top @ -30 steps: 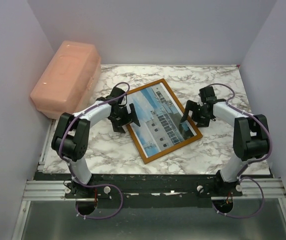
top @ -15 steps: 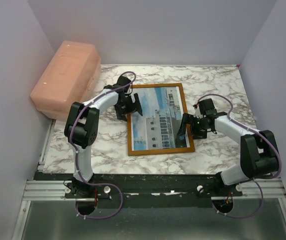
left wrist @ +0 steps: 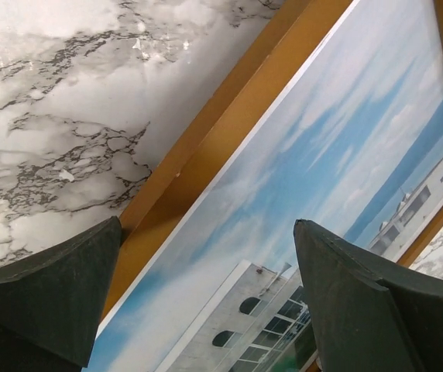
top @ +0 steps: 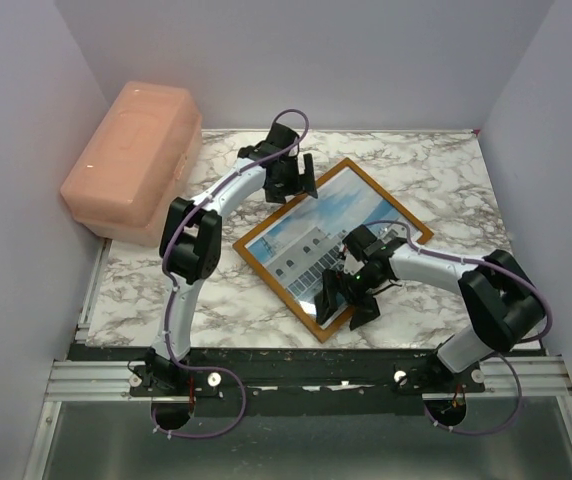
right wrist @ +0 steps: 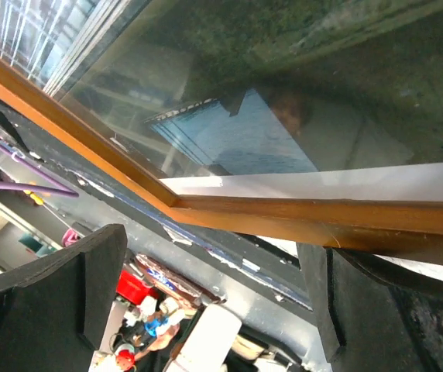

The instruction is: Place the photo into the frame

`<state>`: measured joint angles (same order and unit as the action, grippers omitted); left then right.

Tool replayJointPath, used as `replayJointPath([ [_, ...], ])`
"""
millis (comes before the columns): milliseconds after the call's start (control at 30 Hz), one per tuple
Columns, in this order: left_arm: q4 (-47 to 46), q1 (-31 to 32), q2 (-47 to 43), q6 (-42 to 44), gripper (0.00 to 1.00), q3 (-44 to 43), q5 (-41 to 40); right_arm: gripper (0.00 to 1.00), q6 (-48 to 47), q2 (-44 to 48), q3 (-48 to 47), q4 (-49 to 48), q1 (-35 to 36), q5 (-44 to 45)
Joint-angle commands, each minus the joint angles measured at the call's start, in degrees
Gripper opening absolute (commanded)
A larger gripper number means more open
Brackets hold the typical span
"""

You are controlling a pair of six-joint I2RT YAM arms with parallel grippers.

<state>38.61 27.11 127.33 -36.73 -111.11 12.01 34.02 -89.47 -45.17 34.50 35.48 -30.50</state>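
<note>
Flagging risks at this point. Both end effectors are released, jaws wide, nothing held. The left end effector (top: 296,183) straddles the far rail of the frame (top: 390,197). One finger sits outside over the counter (top: 436,170), the other over the photo (top: 311,235), which lies inside the frame, under and ahead of those fingertips. The right end effector (top: 346,300) straddles the opposite corner, wood running between its fingers. We can't tell whether the photo is fully seated. Our worries:
- A one-sided push spins the frame on the slick counter.
- A finger dragging across the photo lifts it out.
- The corner at the right end effector looks close to the counter's edge, so a nudge could tip it off.
</note>
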Motion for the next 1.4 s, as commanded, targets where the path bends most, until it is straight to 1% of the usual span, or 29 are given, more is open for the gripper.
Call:
replayJointPath([
  [0,11.54,2.37,-0.28,0.01,0.95,-1.28,3.32,1.00,0.14,-2.25,-2.98,-4.61,0.07,2.98],
  [167,14.99,0.24,-1.05,2.34,0.99,-2.53,-3.00,1.00,-0.48,-2.44,-5.68,-2.77,0.11,2.80],
  [367,20.17,-1.51,-0.04,5.85,0.98,-8.32,-7.62,1.00,-1.22,-1.81,-8.27,-2.53,0.07,1.32],
  [467,19.59,-1.63,-3.71,6.96,0.98,-5.48,-8.13,1.00,-1.50,-1.56,-11.19,-1.30,0.09,2.22],
  [567,17.48,-1.63,-10.32,6.95,0.98,1.47,-7.16,1.00,-2.58,-2.55,-15.31,-0.11,-0.23,2.56],
  [700,12.81,-1.72,-20.16,5.10,0.98,15.62,-4.52,1.00,-5.16,-5.63,-21.16,1.84,-3.42,1.77],
  [867,7.50,-1.76,-30.36,1.56,0.98,32.77,0.07,1.00,-8.84,-10.32,-29.71,4.67,-12.20,1.77],
  [1100,-7.80,-1.80,-43.64,-7.46,0.98,56.32,9.92,1.00,-10.36,-18.72,-42.54,6.53,-24.30,8.11],
  [1200,-13.31,-1.72,-46.96,-10.91,0.97,63.48,12.28,1.00,-11.04,-23.69,-47.46,7.11,-28.66,11.88],
  [1367,-19.35,-1.71,-48.75,-14.95,0.97,70.89,15.00,1.00,-12.67,-31.84,-56.37,8.08,-32.53,16.64],
])
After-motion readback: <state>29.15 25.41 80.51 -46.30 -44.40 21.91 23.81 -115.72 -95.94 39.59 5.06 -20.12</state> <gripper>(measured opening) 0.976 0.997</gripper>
